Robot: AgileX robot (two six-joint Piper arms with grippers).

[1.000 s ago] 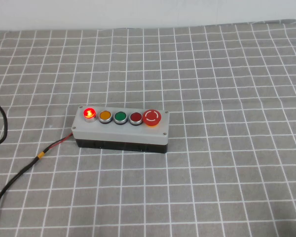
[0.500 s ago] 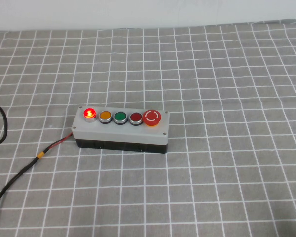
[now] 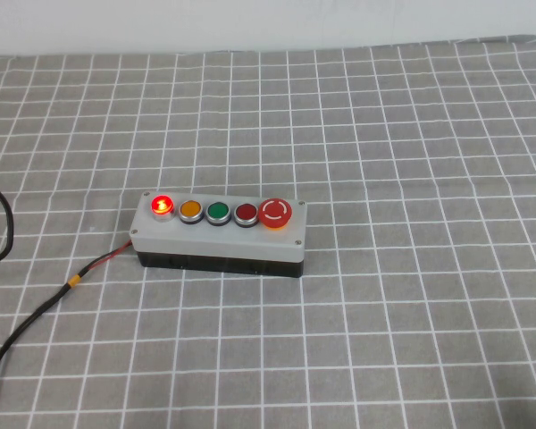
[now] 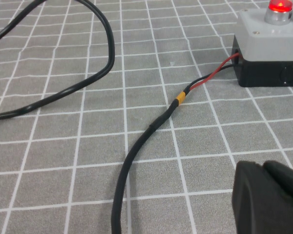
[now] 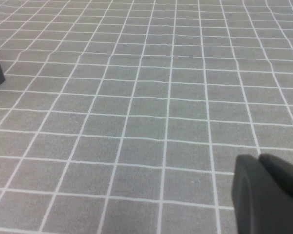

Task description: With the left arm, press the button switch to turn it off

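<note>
The button switch (image 3: 163, 206) glows bright red at the left end of the grey five-button box (image 3: 219, 239), which lies mid-table. It also shows lit in the left wrist view (image 4: 280, 7), on the box's corner (image 4: 268, 36). My left gripper (image 4: 262, 165) is shut and empty, low over the cloth, well short of the box on the side where its cable leaves. My right gripper (image 5: 260, 158) is shut and empty over bare cloth. Neither arm shows in the high view.
Orange (image 3: 190, 210), green (image 3: 218, 212), dark-red (image 3: 247, 213) and large mushroom (image 3: 275, 213) buttons fill the rest of the box. A black cable (image 4: 136, 151) with red wire runs from the box toward the front left (image 3: 36, 313). Grey checked cloth (image 3: 411, 340) covers the table.
</note>
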